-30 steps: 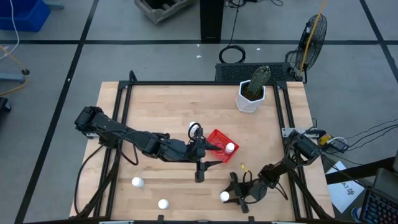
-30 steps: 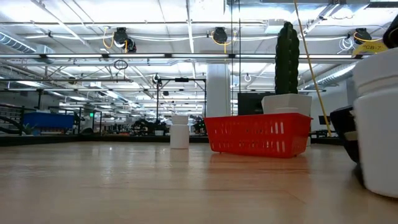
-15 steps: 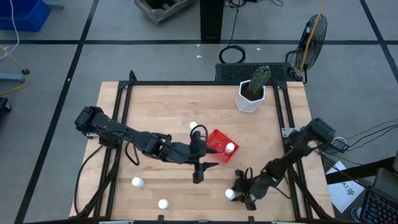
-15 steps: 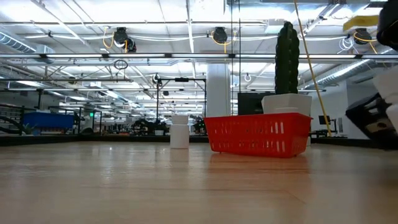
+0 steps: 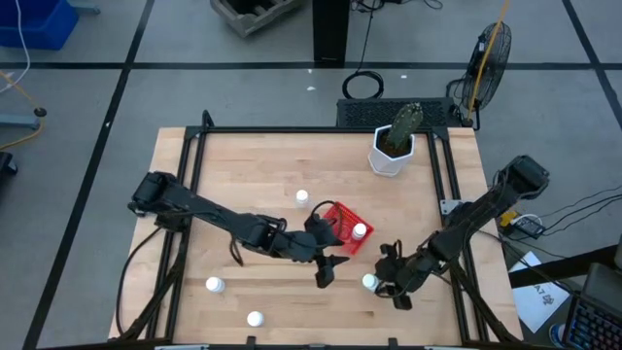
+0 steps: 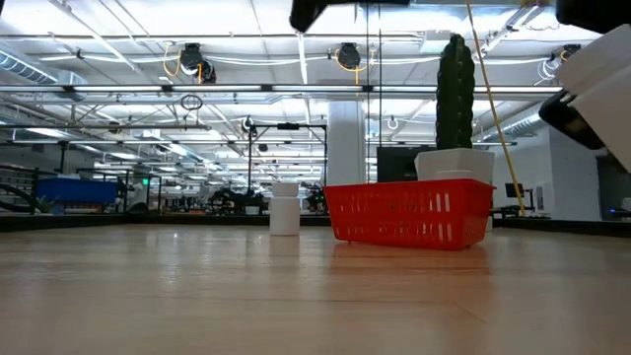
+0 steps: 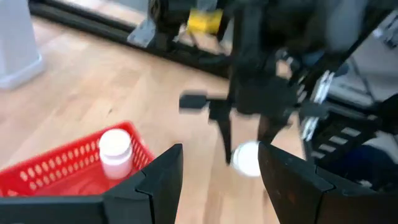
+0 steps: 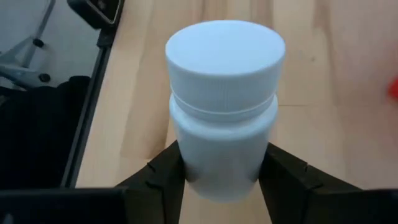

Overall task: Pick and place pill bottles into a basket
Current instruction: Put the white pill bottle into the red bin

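Note:
The red basket [image 5: 338, 219] stands mid-table with one white pill bottle [image 5: 360, 231] in it; both also show in the left wrist view, the basket [image 7: 56, 168] and the bottle [image 7: 115, 151]. Another bottle [image 5: 302, 197] stands on its base just left of the basket, and two bottles [image 5: 214, 285] [image 5: 255, 318] stand near the front left. My right gripper [image 5: 381, 283] is shut on a bottle [image 8: 224, 106] to the near right of the basket. My left gripper [image 5: 336, 252] is open and empty just in front of the basket. My right gripper pinches the bottle's body [image 8: 217, 168], below the cap, between its two fingers [image 8: 158, 171]. The fingers come from the table's right. The bottle is lifted clear of the table and shows tilted in the low view [image 6: 606, 94].
A white pot with a green cactus [image 5: 395, 146] stands at the far right of the table. Black frame rails [image 5: 442, 185] run along the table's edges. Bare wood lies between the basket and the front left bottles.
My right gripper has lifted its bottle off the table near the front edge and carried it up and toward the far edge, closer to the basket; the bottle now tilts. My left gripper has moved lower, staying open.

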`<state>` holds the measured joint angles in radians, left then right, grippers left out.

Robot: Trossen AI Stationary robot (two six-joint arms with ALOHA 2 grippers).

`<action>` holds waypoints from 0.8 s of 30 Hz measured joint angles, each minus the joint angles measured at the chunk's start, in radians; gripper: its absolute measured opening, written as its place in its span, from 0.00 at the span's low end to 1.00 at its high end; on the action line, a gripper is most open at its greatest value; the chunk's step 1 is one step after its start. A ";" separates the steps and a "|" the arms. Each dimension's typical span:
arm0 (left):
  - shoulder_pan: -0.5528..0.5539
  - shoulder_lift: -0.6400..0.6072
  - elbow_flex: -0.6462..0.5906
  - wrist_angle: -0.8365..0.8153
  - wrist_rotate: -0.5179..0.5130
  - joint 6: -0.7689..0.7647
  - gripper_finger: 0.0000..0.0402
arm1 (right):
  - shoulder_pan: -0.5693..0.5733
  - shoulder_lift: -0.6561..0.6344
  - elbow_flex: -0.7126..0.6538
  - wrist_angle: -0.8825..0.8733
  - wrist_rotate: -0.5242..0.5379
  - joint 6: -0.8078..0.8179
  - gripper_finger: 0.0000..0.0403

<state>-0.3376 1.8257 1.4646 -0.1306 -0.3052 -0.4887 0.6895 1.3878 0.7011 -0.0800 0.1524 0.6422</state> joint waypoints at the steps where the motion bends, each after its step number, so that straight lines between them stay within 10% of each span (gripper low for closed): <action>1: 0.001 0.013 0.000 0.019 0.001 -0.009 0.53 | -0.007 -0.010 0.003 -0.021 0.000 -0.001 0.39; 24: 0.012 0.221 0.000 0.300 0.094 -0.076 0.53 | -0.115 -0.055 0.012 -0.059 -0.078 -0.068 0.39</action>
<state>-0.3256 2.0469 1.4647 0.1695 -0.2108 -0.5650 0.5744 1.3327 0.7132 -0.1394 0.0747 0.5743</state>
